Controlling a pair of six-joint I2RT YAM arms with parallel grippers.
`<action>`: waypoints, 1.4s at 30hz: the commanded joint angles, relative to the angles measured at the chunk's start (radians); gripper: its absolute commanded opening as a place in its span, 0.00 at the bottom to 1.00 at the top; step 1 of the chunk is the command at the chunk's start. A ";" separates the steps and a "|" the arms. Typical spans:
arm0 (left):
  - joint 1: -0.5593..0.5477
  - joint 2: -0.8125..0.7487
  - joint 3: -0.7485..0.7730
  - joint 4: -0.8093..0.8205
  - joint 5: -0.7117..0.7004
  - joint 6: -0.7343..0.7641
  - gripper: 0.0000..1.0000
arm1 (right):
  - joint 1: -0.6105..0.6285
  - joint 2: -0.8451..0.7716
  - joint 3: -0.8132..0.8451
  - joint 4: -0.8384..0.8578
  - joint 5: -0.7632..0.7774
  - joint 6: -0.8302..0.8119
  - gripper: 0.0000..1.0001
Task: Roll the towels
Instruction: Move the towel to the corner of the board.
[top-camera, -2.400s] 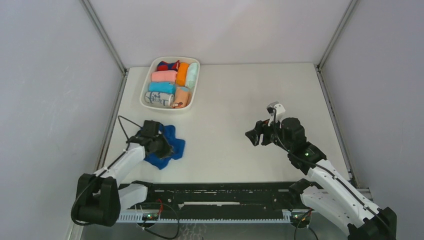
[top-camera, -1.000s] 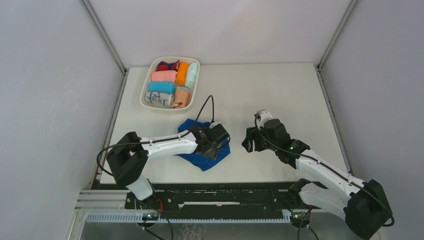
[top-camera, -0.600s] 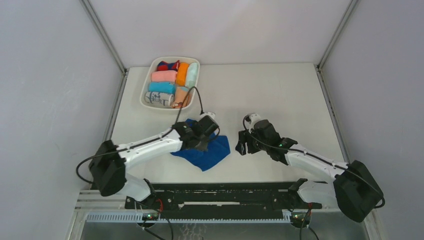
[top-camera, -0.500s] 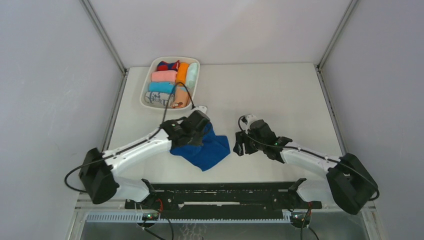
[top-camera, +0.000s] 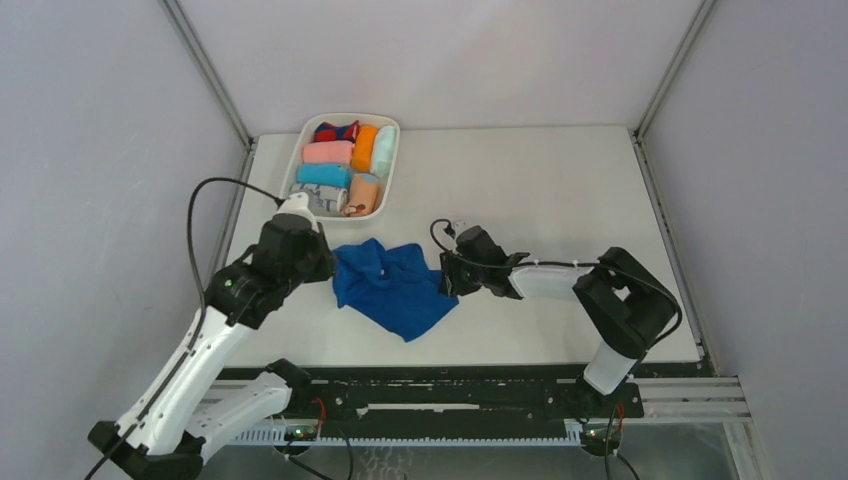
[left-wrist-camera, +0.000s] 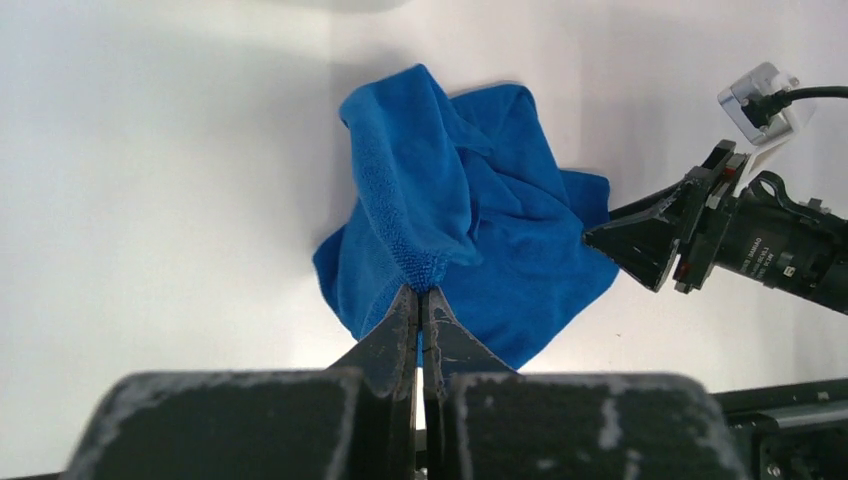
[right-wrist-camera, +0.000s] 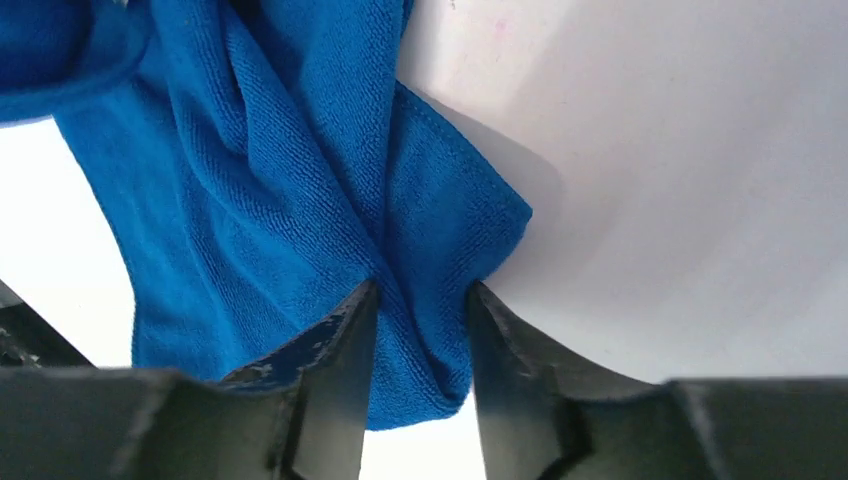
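The royal-blue terry towel lies crumpled on the table in front of the tray. My left gripper is at its left edge, shut on a raised fold of the towel. My right gripper is at the towel's right edge. Its fingers are closed in on a bunched fold of the blue towel. A peach-orange roll lies in the tray's near right corner; I cannot make out its spots.
The white tray at the back left holds several rolls: pink, orange, mint, light blue, white printed and a red-and-blue one. The left arm's cable loops above the table's left edge. The black rail runs along the near edge.
My left gripper has moved up from above the towel's middle, drawing a fold with it. My right gripper has moved left onto the towel's right edge.
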 joint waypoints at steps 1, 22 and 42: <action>0.096 -0.087 0.037 -0.084 0.016 0.042 0.00 | 0.009 0.058 0.037 0.048 0.011 0.028 0.26; 0.351 -0.180 0.020 -0.040 0.283 -0.083 0.00 | -0.351 -0.231 0.488 -0.586 0.217 -0.208 0.60; 0.351 -0.278 -0.221 0.018 0.201 -0.129 0.00 | -0.441 -0.103 0.136 -0.131 -0.001 -0.102 0.68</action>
